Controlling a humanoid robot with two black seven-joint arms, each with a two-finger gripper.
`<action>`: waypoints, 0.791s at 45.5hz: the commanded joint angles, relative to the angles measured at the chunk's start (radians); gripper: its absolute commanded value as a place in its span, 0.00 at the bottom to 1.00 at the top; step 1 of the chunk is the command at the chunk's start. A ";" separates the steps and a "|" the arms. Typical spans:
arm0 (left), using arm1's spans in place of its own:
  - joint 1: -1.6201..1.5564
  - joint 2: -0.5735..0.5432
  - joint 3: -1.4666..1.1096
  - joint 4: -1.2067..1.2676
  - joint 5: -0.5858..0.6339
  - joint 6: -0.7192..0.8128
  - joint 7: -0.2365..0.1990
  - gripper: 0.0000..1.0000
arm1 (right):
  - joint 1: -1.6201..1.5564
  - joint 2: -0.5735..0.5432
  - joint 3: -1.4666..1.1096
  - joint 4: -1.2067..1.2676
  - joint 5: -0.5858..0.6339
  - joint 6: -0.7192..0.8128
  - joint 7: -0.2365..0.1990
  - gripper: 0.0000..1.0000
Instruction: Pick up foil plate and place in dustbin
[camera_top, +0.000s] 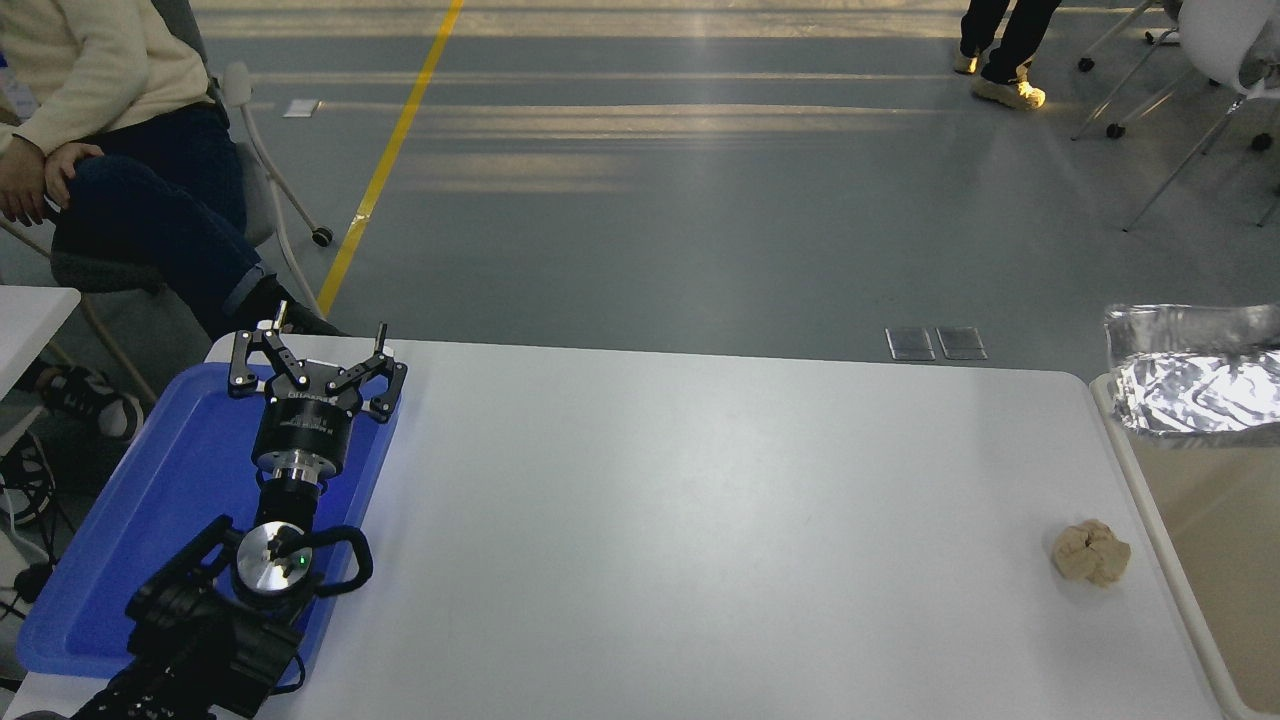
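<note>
Large white rectangular table (650, 520), rounded corners, filling most of the lower picture. Grey concrete floor (700, 200) beyond it, crossed by a yellow painted line (390, 150). Large beige-cream plastic dustbin (1215, 530) with a thick white rounded rim, standing against the table's right edge and cut off by the picture's right border; only part of its opening shows. Flat blue plastic tray (130, 540) on the table's left end, lying under the left arm. Black left arm (200, 630) entering from the lower left corner, parked over the blue tray; its black left gripper (318, 352) points away from the camera with its fingers spread apart and nothing between them. Seated person in a cream sweater and dark trousers (120, 150), upper left, on a grey chair beyond the table's far corner. Shiny silver aluminium-foil plate (1195, 375), wrinkled, shallow-rimmed, at the right edge of the picture over the far end of the dustbin's opening, its right part out of frame; whether it rests on the rim or hangs clear cannot be told. Right gripper: out of the picture, state of its fingers unknown. Second person's legs and light shoes (1005, 60), top right. Small tan lumpy wad (1090, 553) on the table near the dustbin's rim, apart from it.
</note>
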 joint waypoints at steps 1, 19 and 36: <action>0.000 0.001 0.000 0.001 -0.001 0.000 0.000 1.00 | -0.250 -0.007 0.003 -0.252 0.011 0.000 0.121 0.00; 0.000 0.001 0.000 0.001 -0.001 0.000 0.000 1.00 | -0.702 0.050 0.133 -0.545 0.126 -0.106 0.166 0.00; 0.000 0.000 0.000 0.001 -0.001 0.000 0.000 1.00 | -0.985 0.125 0.161 -0.648 0.370 -0.489 0.039 0.00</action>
